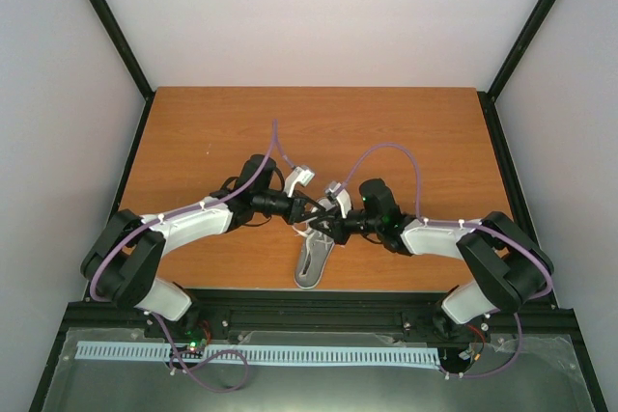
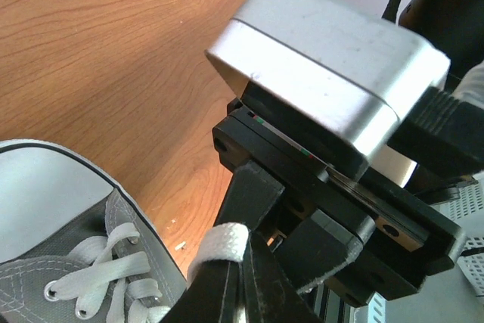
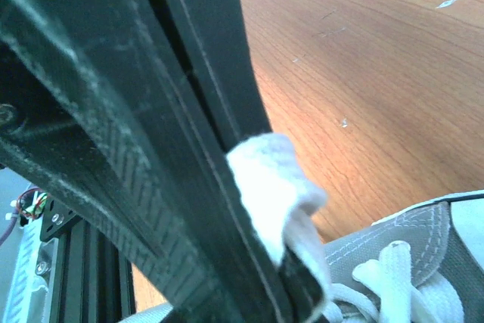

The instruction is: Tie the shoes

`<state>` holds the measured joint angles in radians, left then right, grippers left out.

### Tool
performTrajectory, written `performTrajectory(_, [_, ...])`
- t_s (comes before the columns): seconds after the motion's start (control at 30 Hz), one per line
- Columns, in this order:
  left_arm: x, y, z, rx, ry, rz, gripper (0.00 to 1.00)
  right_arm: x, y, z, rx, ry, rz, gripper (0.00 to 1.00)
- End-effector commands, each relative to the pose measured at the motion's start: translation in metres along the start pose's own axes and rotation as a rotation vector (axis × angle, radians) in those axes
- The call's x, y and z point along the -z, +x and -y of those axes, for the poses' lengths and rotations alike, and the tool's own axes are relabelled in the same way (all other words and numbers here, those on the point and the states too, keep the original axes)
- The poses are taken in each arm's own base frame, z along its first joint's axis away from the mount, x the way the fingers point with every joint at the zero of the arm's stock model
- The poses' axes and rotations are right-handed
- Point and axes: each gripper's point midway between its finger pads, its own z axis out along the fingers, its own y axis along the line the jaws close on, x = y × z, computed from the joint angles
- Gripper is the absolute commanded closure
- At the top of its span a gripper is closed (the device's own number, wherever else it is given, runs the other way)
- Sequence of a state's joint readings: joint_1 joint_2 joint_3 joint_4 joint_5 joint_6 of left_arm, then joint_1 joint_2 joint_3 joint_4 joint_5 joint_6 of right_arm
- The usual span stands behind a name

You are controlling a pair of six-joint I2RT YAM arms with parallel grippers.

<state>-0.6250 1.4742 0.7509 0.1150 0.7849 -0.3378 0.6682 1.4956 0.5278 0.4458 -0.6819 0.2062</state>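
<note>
The grey canvas shoe [image 1: 311, 262] lies on the wooden table between the two arms, close to the near edge. Its grey side, white rubber edge and white laces fill the lower left of the left wrist view [image 2: 72, 225] and the lower right of the right wrist view [image 3: 412, 243]. My left gripper [image 1: 307, 206] hovers just above the shoe, shut on a fold of white lace [image 2: 221, 241]. My right gripper [image 1: 326, 227] sits right beside it, also shut, with a bunched piece of white lace [image 3: 268, 179] pinched between its fingers. The two grippers almost touch.
The right arm's silver camera housing [image 2: 318, 58] looms close in front of the left gripper. A black frame rail [image 1: 319, 301] runs along the table's near edge. White walls and black posts [image 1: 108, 21] border the wooden table [image 1: 212, 132].
</note>
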Motion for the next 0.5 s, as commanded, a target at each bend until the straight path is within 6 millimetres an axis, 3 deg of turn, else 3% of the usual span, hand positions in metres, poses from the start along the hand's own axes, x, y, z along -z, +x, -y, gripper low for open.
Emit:
performTrajectory(0.0, [0.004, -0.017, 0.024, -0.060, 0.068, 0.028, 0.96, 0.009, -0.018, 0.006, 0.040, 0.070, 0.083, 0.97])
performTrajectory(0.13, [0.004, -0.018, 0.021, -0.061, 0.047, 0.031, 0.91, 0.014, -0.018, 0.005, 0.036, 0.086, 0.103, 0.97])
performTrajectory(0.33, [0.017, -0.025, 0.002, -0.084, -0.126, 0.089, 0.36, 0.017, -0.017, 0.004, 0.012, 0.089, 0.103, 0.97])
performTrajectory(0.47, [0.051, -0.036, -0.017, -0.118, -0.362, 0.207, 0.22, 0.018, -0.016, 0.008, -0.023, 0.116, 0.084, 0.97])
